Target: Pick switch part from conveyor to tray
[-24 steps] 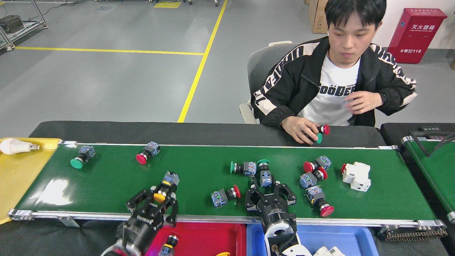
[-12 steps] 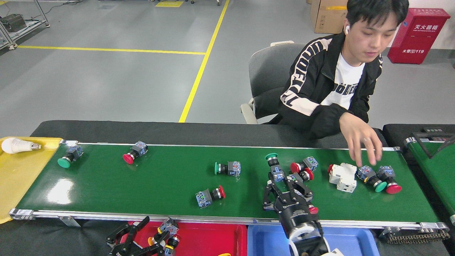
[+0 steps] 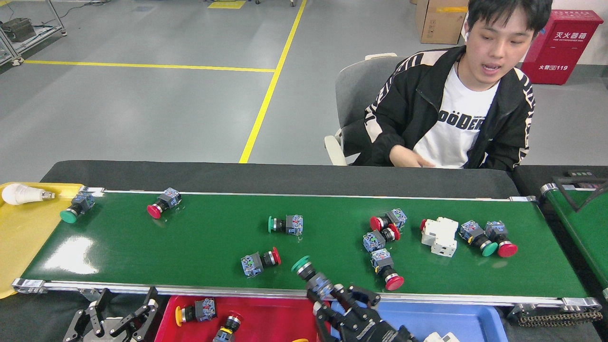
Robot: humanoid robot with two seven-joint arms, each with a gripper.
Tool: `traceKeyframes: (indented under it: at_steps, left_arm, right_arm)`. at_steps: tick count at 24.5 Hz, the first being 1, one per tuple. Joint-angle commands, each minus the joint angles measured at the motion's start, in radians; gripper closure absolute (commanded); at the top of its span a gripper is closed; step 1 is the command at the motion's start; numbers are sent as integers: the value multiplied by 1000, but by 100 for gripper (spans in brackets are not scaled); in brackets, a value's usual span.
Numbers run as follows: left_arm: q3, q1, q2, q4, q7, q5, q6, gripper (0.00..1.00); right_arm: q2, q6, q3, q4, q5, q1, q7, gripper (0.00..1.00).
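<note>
The conveyor [image 3: 190, 242] is a wide dark-green belt carrying several switch parts with red or green caps, such as a green one [image 3: 285, 224] and a red one [image 3: 259, 261] mid-belt. At the belt's near rail, my right gripper [image 3: 338, 298] is shut on a green-capped switch part [image 3: 308, 274], whose cap points up-left over the belt. My left gripper [image 3: 121, 306] hangs open with nothing in it, below the rail and left of the red tray [image 3: 280, 316]. In that tray lie a yellow-capped switch part [image 3: 195, 311] and another part [image 3: 227, 328].
A blue tray [image 3: 465, 317] sits right of the red one, holding a white part [image 3: 441, 337]. A white breaker [image 3: 439, 236] lies on the belt among the switches. A person [image 3: 456, 114] sits behind the conveyor. At left are a yellow tray [image 3: 23, 228] and a bulb [image 3: 19, 194]; at right, a narrower green belt [image 3: 586, 228].
My left gripper let the yellow-capped part go into the red tray and moved left. My right gripper pulled the green-capped part to the near rail. Belt parts drifted left; the person's hand withdrew.
</note>
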Motion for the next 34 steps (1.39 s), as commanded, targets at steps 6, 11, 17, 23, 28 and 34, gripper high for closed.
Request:
traceKeyframes:
  at_steps: [6,11,17,23,28,34]
  left_arm:
    - [-31,-7,20,-13,4,-7,-1,0]
    - [-169,-18,54,-9,13,-49,10,0]
    - [-261,-102,43,62,15,-136,31,0]
    - [-293,-205,51,181,15,-148,41,0]
    - [-295,-363,59,387,15,-188,68,3]
    - [-295,-391,105,447,77,-178,59,71]
  right_arm:
    - [5,38,-14,-6,0,-28,15,4]
    - [9,233,-218,-23,0,-47,13,4]
    - [-46,290,-483,-43,-2,41,-17,4]
    - [-86,248,-520,-89,-3,239,-177,3]
    - [-54,235,-486,-86,12,177,-133,4]
    - [117,376,-310,64,189,-19,-34,4]
